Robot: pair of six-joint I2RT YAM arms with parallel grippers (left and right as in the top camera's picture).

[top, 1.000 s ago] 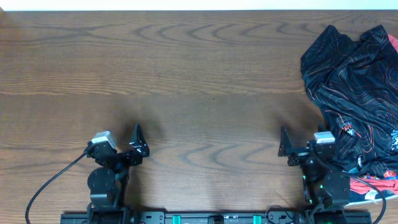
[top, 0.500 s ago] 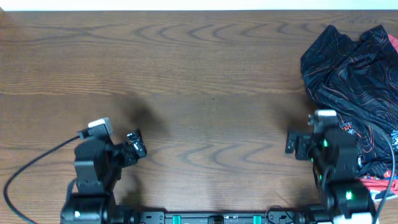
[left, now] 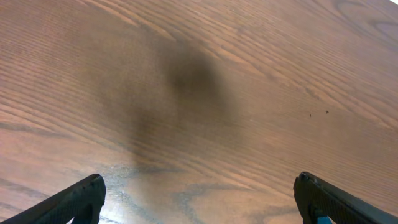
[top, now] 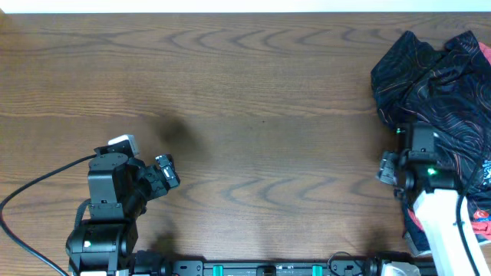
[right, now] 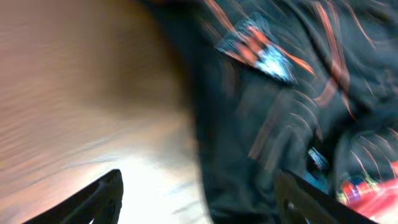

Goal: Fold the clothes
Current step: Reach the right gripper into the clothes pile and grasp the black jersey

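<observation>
A crumpled black garment with thin red line pattern [top: 441, 84] lies in a heap at the table's right side; it fills the right half of the right wrist view [right: 286, 106], blurred. A bit of red cloth [top: 479, 230] shows at its lower right. My right gripper [top: 387, 167] is open and empty, hovering at the heap's left edge [right: 199, 199]. My left gripper [top: 166, 172] is open and empty over bare wood at the lower left [left: 199, 199], far from the clothes.
The brown wooden table [top: 245, 92] fills the views. A black cable [top: 31, 192] trails from the left arm toward the front left edge. The arm bases stand at the front edge.
Both arms have risen from their rest pose. The right gripper moved right and down to the edge of the clothes heap. The left gripper shifted slightly left and lifted.
</observation>
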